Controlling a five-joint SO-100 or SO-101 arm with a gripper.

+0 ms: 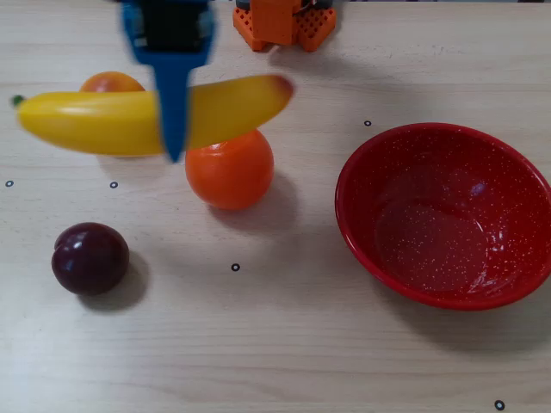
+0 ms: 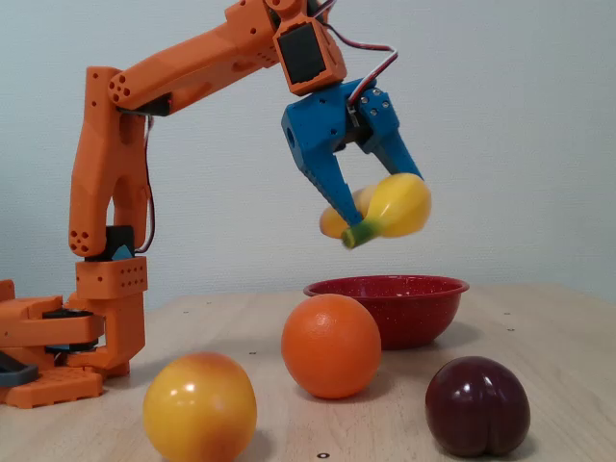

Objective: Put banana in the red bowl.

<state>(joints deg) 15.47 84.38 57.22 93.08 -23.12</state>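
The blue jaws [image 2: 371, 207] pinch the banana [image 1: 103, 120] around its middle and hold it in the air, well clear of the table [image 1: 284, 344]. Directly below them in the overhead view sits the orange [image 1: 229, 169], with the yellow-orange fruit [image 2: 199, 407] and the dark plum [image 1: 89, 258] near it. The red bowl [image 1: 362, 163] lies off to the right, apparently empty, though the fixed view hides its inside.
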